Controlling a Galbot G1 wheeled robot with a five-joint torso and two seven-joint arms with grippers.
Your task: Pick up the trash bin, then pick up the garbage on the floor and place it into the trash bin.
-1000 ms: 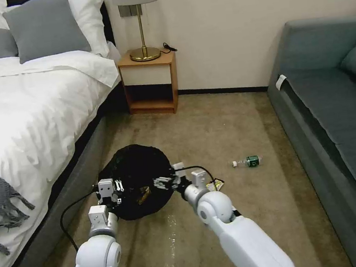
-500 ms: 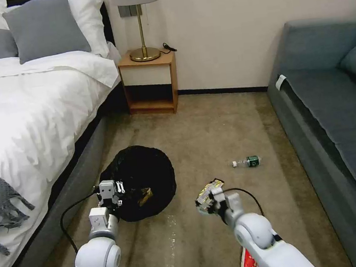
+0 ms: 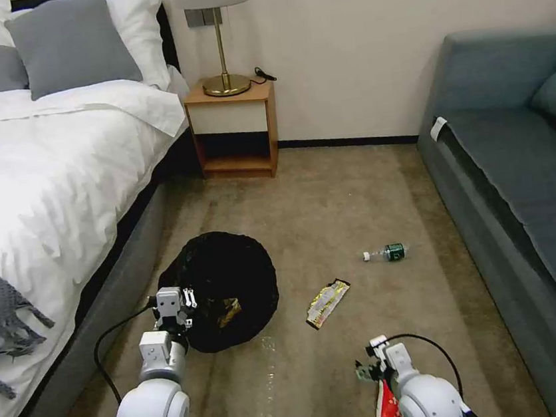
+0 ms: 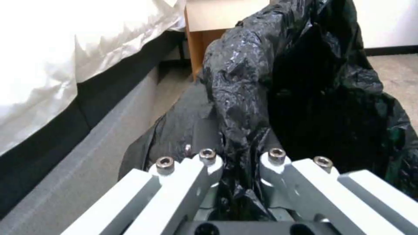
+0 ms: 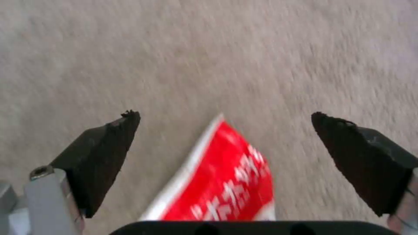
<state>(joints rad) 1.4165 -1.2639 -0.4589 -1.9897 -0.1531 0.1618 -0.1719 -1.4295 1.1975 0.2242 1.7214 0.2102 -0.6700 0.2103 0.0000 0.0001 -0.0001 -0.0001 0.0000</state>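
The trash bin (image 3: 232, 274), lined with a crinkled black bag, is tipped toward me beside the bed. My left gripper (image 3: 172, 309) is shut on its near rim, and the left wrist view has the bag (image 4: 279, 81) pinched in that gripper (image 4: 237, 156). A yellowish piece (image 3: 227, 310) lies inside the bin. On the floor (image 3: 331, 209) lie a yellow-black wrapper (image 3: 327, 303), a small clear bottle (image 3: 387, 252) and a red-and-white packet (image 3: 386, 414). My right gripper (image 3: 370, 370) hangs low and open over the packet (image 5: 226, 182), its fingertips (image 5: 126, 122) spread wide above the carpet.
A bed (image 3: 34, 183) with a grey base runs along the left, close to the bin. A grey sofa (image 3: 528, 173) lines the right. A wooden nightstand (image 3: 234, 130) with a lamp stands against the far wall. Open carpet lies between bed and sofa.
My right arm pulled back from over the bin, passed the yellow-black wrapper and now sits low near me over the red packet. The bin shifted slightly in my left gripper.
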